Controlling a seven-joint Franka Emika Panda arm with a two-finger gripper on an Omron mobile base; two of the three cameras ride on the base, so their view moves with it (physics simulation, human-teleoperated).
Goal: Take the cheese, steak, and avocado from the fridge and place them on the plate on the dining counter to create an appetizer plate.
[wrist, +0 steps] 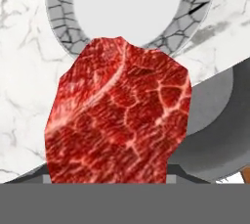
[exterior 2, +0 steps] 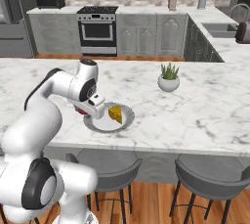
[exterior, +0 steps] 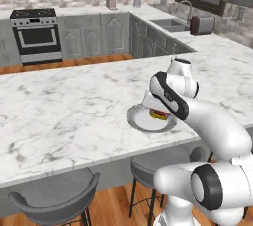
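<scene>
My gripper (exterior 2: 88,111) hangs low over the near left edge of the round grey plate (exterior 2: 100,126) on the white marble dining counter (exterior 2: 195,115), shut on the red steak (wrist: 117,115). In the hand view the steak hides both fingertips, with the plate's crackled rim (wrist: 58,17) beyond it. A yellow cheese (exterior 2: 115,114) chunk lies on the plate, seen also as cheese (exterior: 159,117) behind my forearm, on the plate (exterior: 138,120). A sliver of steak (exterior: 156,112) shows beside it. The avocado is out of view. The grey fridge (exterior 2: 10,22) stands far left at the back.
A white pot with a green plant (exterior 2: 169,78) stands on the counter right of the plate. Grey stools (exterior 2: 110,169) (exterior 2: 215,176) sit under the counter's near edge, one directly below the hand. Stove (exterior 2: 96,30) and sink worktop line the far wall.
</scene>
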